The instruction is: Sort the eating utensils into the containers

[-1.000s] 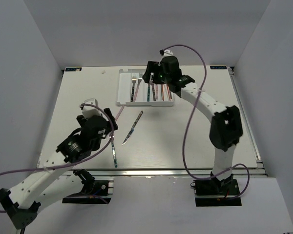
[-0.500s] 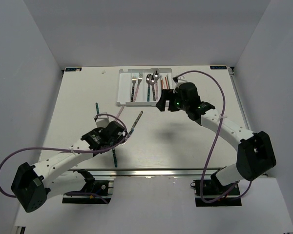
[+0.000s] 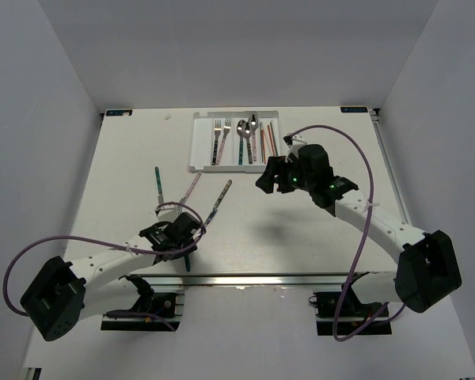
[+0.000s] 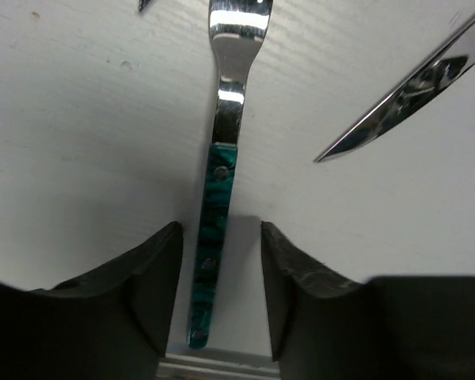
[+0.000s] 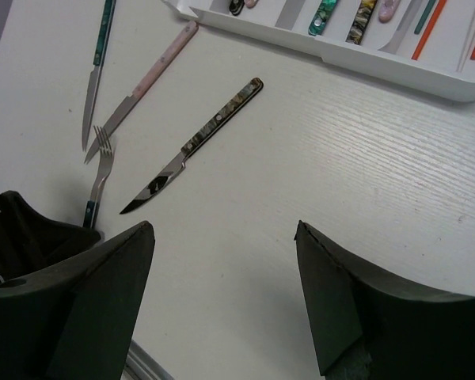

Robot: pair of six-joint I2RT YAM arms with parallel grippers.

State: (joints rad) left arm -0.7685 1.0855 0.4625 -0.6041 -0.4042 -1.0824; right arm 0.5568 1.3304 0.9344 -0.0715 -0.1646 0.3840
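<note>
A teal-handled fork (image 4: 214, 237) lies near the table's front edge, handle toward me. My left gripper (image 4: 220, 269) straddles that handle, with a gap showing on both sides and the left finger closer. In the top view the left gripper (image 3: 185, 247) covers most of the fork (image 3: 188, 262). A patterned-handled knife (image 5: 198, 142), a pink-handled knife (image 5: 146, 79) and a teal-handled knife (image 5: 99, 63) lie loose on the table. The white tray (image 3: 196, 150) at the back holds forks, spoons and chopsticks in its containers. My right gripper (image 3: 263, 180) hovers open and empty in front of the tray.
The table's metal front rail (image 4: 222, 366) runs just in front of the fork's handle end. The left arm's purple cable (image 3: 103, 237) loops over the front left of the table. The tray's near wall (image 5: 340, 51) lies beyond the right gripper (image 5: 222, 237).
My left arm came down toward the front edge over the teal-handled fork and its jaws narrowed. My right arm drew back from above the tray to the table's middle.
</note>
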